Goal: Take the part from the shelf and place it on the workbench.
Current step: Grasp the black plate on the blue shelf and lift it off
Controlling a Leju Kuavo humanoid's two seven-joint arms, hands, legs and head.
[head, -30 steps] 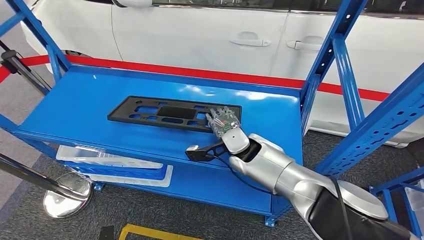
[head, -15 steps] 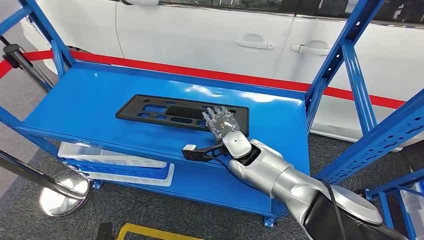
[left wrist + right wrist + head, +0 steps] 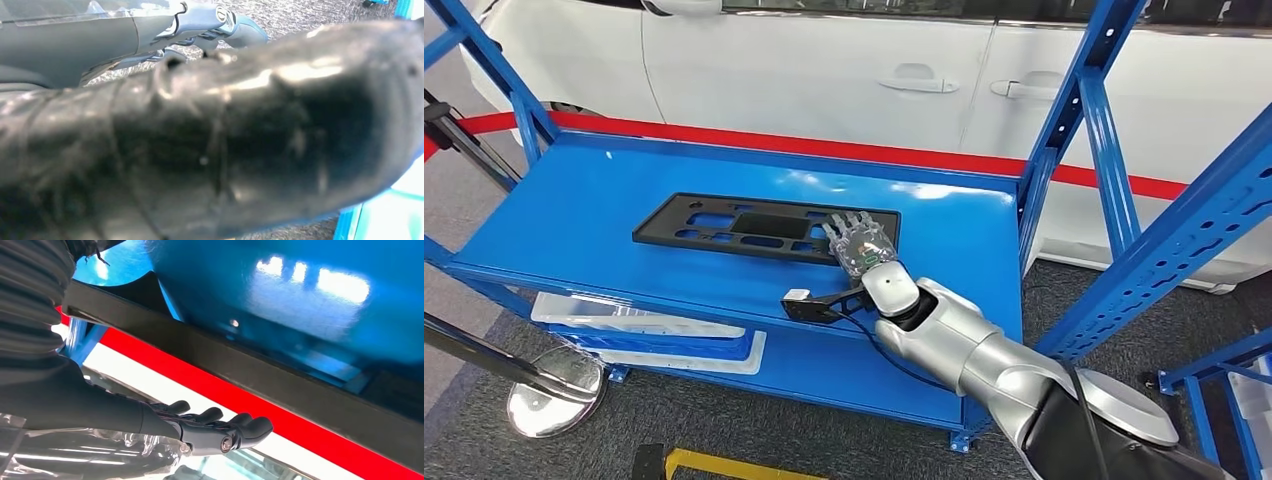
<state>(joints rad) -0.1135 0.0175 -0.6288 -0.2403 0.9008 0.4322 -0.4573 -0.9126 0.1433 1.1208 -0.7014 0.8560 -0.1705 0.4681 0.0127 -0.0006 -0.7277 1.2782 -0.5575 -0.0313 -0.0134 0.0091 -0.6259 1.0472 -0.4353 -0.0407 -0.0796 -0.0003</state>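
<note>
The part (image 3: 724, 228) is a long flat black plastic panel with several cut-outs. It lies on the top board of the blue shelf (image 3: 564, 200). My right hand (image 3: 859, 245) reaches over the shelf's front edge, palm down, above the panel's right end, with its fingers stretched out and spread. The right wrist view shows the panel (image 3: 280, 385) as a dark bar, and the straight fingers (image 3: 250, 427) of my right hand (image 3: 220, 432) stand a little apart from it. In the left wrist view my left hand (image 3: 200, 22) is a small grey shape behind a blurred dark mass.
A white car (image 3: 844, 70) and a red barrier band (image 3: 744, 140) stand behind the shelf. Blue uprights (image 3: 1079, 120) rise at the right. White trays (image 3: 644, 325) lie on the lower board. A chrome stanchion base (image 3: 554, 385) sits on the floor at the left.
The whole picture has swayed sideways and back as the camera moved. My right hand has stayed over the panel's right end with its fingers spread, and the panel has not moved.
</note>
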